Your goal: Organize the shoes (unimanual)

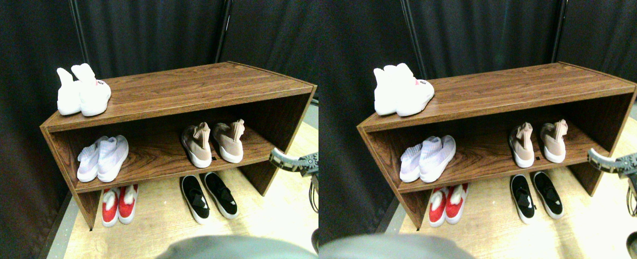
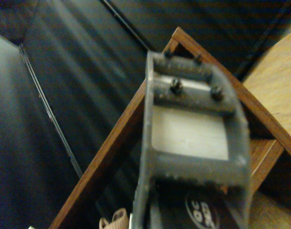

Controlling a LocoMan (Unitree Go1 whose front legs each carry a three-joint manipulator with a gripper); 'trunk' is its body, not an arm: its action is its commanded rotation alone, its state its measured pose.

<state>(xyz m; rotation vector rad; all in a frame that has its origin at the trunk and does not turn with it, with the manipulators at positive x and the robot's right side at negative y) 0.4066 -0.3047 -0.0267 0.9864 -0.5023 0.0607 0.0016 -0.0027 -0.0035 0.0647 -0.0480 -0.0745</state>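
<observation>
A brown wooden shelf holds the shoes in pairs. A white pair stands on its top at the left. On the middle board sit a pale-lavender pair at the left and a dusty-pink pair at the right. On the floor under it are a red pair and a black pair. My right gripper hangs just off the shelf's right end, open and empty, apart from the pink pair. In the wrist view, a bit of pink shoe shows by the jaw frame.
Black curtains close off the back and left. The shelf stands on a pale wooden floor, with a grey strip along its left side. The shelf's right side panel is close beside my gripper.
</observation>
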